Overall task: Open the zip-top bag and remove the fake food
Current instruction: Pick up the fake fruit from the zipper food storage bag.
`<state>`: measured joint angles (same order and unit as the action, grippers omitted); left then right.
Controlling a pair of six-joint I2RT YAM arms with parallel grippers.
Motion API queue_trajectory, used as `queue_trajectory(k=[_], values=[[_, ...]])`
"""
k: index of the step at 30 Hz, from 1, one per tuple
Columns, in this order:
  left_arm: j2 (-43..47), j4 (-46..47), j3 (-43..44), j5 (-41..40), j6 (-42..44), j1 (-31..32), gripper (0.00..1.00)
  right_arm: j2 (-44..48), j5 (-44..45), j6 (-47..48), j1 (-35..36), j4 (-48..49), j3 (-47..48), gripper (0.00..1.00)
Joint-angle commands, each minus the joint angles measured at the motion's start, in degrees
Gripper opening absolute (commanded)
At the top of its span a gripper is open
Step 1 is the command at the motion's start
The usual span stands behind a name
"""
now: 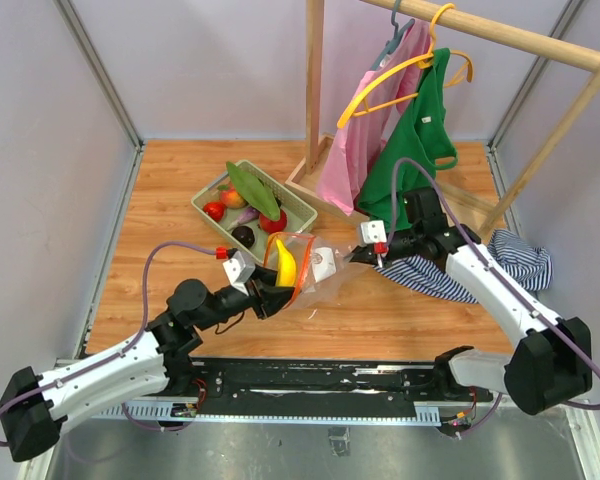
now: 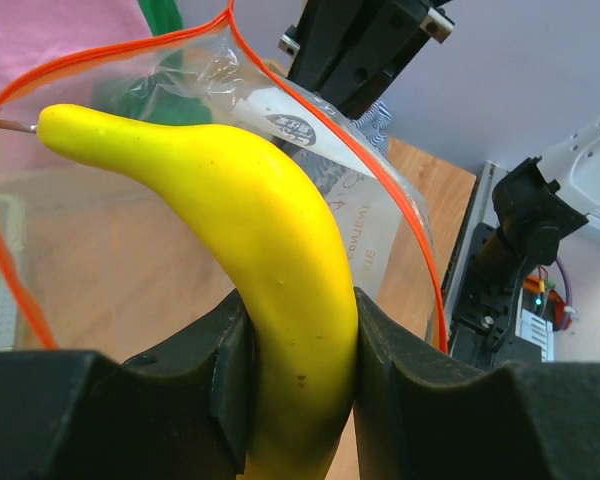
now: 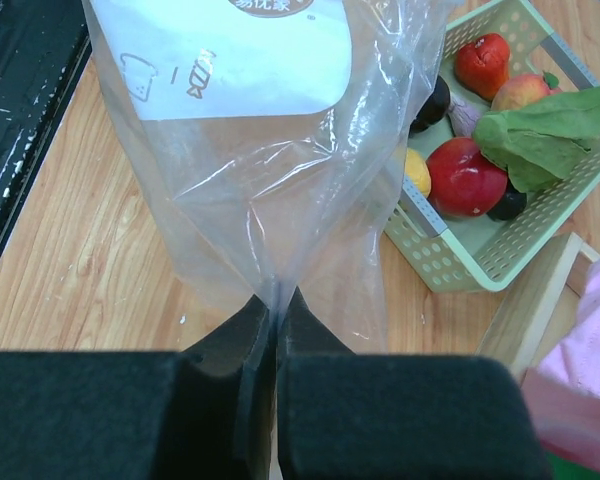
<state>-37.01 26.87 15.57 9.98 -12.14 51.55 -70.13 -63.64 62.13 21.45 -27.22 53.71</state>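
Banana (image 2: 280, 250), clamped between the left gripper's (image 2: 300, 335) part-open jaws, stands in the zip-top bag's (image 3: 270, 200) open mouth. The right gripper's (image 3: 275, 312) shut jaws pinch the bag's bottom. Next, draw it clear.

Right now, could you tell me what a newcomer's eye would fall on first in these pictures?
The yellow banana, clamped in the left gripper mid-table at the orange-red mouth of the bag, stands out first. The right gripper pinches the bag at its other end. Behind them sit a green basket of fake food and bright shirts on a rack.
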Motion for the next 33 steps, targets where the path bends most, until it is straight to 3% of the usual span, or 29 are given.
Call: queue_trajectory(k=[1,8,14,16,19,24,33], values=[[2.37,3.58,0.9,-2.72,3.16,-0.13,0.22,-1.0,-0.73,-2.52,-0.77,2.02,-1.12,0.01],[1.82,16.87,-2.52,8.43,8.28,-0.13,0.26,-6.57,1.68,-9.24,-0.74,3.05,0.77,0.01],[-3.3,17.83,-1.01,16.38,7.5,-0.13,0.26,-6.05,-2.82,-11.05,-0.62,3.11,1.0,0.01],[-3.21,19.17,-0.98,12.55,6.78,-0.13,0.22,-5.74,-2.0,-9.08,-0.62,2.21,0.79,0.01],[0.53,19.59,-0.91,-0.67,6.56,-0.22,0.17,-6.0,0.42,-5.82,-0.83,-0.09,1.34,0.0],[6.28,20.01,2.0,-16.74,0.98,-1.36,0.2,-5.9,3.34,-4.36,-2.13,-1.95,2.17,0.01],[4.22,7.72,12.7,-31.26,-11.28,-3.93,0.18,-6.25,4.94,-2.64,-2.36,-5.18,3.93,0.01]])
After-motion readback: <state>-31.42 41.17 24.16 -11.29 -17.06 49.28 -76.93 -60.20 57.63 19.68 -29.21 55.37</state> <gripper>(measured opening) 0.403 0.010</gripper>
